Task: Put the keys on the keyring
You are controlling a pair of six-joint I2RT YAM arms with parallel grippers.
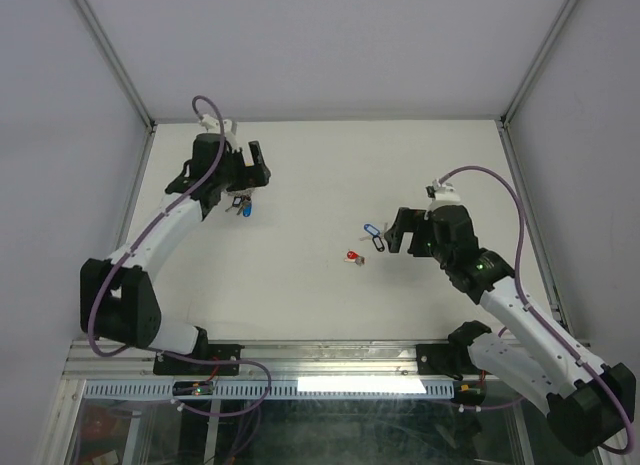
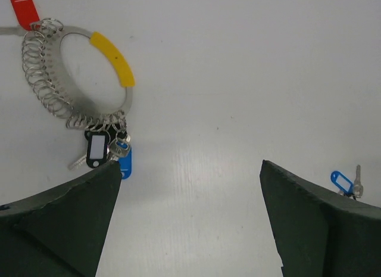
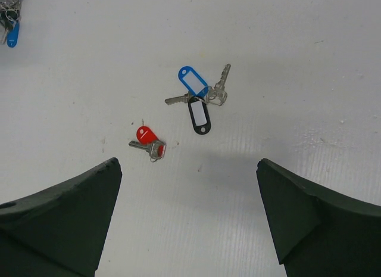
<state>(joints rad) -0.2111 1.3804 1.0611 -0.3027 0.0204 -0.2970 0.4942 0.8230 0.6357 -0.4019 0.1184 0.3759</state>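
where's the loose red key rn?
Top view: on the table right of centre, the red key lies loose just near-left of the blue-and-black key pair, well right of the keyring.

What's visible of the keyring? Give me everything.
The keyring is a large thin hoop, silvery metal by its look, with a yellow section on one arc. Many small wire rings are threaded along the opposite side. A red tag sits at one end of that row. A black tag and a blue tag, with keys, hang at the other. It lies flat on the white table, toward the far left, held by nothing.
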